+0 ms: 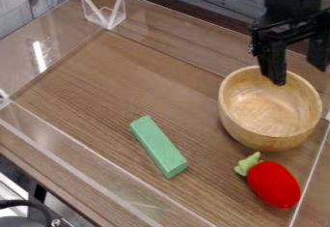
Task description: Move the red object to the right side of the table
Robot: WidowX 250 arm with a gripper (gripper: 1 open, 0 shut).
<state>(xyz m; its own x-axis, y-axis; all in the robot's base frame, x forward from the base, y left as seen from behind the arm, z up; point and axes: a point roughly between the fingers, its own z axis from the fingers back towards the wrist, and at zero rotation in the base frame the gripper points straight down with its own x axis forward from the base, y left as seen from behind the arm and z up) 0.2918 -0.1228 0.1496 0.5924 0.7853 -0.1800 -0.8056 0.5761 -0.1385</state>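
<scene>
The red object (272, 183), a small toy strawberry with a green leafy top, lies on the table (116, 86) at the front right, just in front of the wooden bowl. My gripper (294, 65) hangs at the back right, over the far rim of the bowl, well away from the strawberry. Its two dark fingers (275, 62) stand apart, open, with nothing between them.
A light wooden bowl (269, 106) sits at the right, empty. A green rectangular block (157, 145) lies near the front middle. Low clear acrylic walls (77, 163) edge the tabletop, with a clear bracket (103, 12) at the back left.
</scene>
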